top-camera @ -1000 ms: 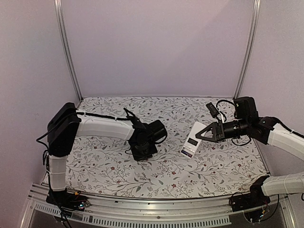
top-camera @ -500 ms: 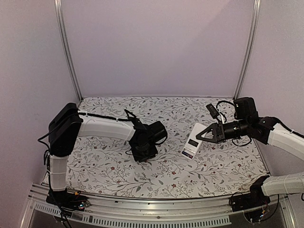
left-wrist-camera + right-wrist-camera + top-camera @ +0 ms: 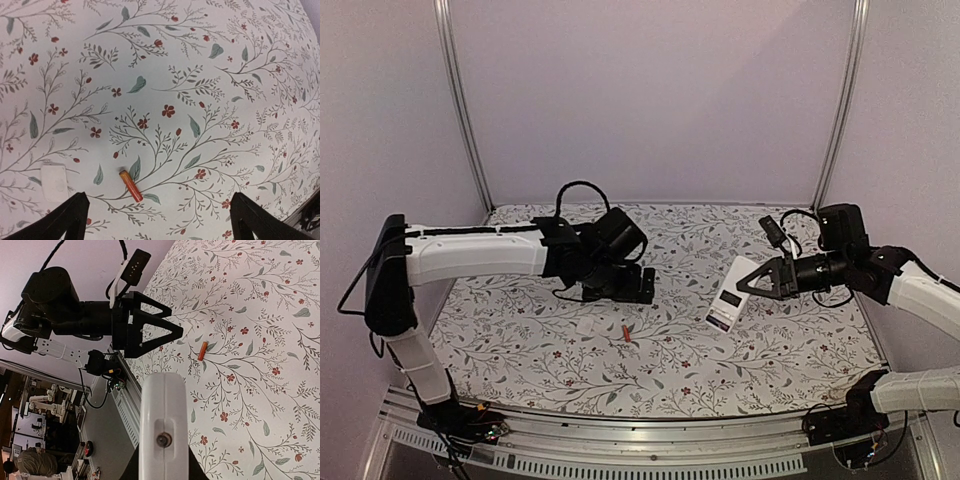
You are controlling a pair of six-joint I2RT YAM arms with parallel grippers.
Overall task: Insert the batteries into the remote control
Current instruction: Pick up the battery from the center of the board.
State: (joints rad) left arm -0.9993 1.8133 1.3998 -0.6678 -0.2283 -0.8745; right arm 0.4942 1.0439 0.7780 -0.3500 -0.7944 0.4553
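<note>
Left gripper [image 3: 625,293] hangs over the middle of the table [image 3: 770,350] and points down. Its jaws are spread wide w/ nothing in them. In the left wrist cam its two black fingers [image 3: 70,220] sit at the bottom corners, far apart, w/ flowery cloth and a battery between them.

One battery [image 3: 624,333] lies flat on the cloth. It is small, thin and red-orange. From the top cam it is just in front of the left gripper, on the side nearer the arm bases. It touches nothing. In the left wrist cam the battery [image 3: 131,185] lies a bit slanted between the fingers, closer to the one on the pic's left side. A small flat white piece [image 3: 585,325] lies near it on the cloth, a little apart, and shows in the wrist cam too [image 3: 54,181].

Right gripper [image 3: 748,282] is over the right side of the table, and its jaws are closed tight on the remote control [image 3: 735,275]. The remote is up off the cloth and tilted. Its white side w/ a dark box shape faces the top cam. In the right wrist cam the remote [image 3: 162,410] is seen edge-on, sticking out from the fingers, w/ the battery [image 3: 202,350] on the cloth beyond it. The left gripper [image 3: 176,323] is there too, well apart from the remote, w/ its jaws wide.
</note>
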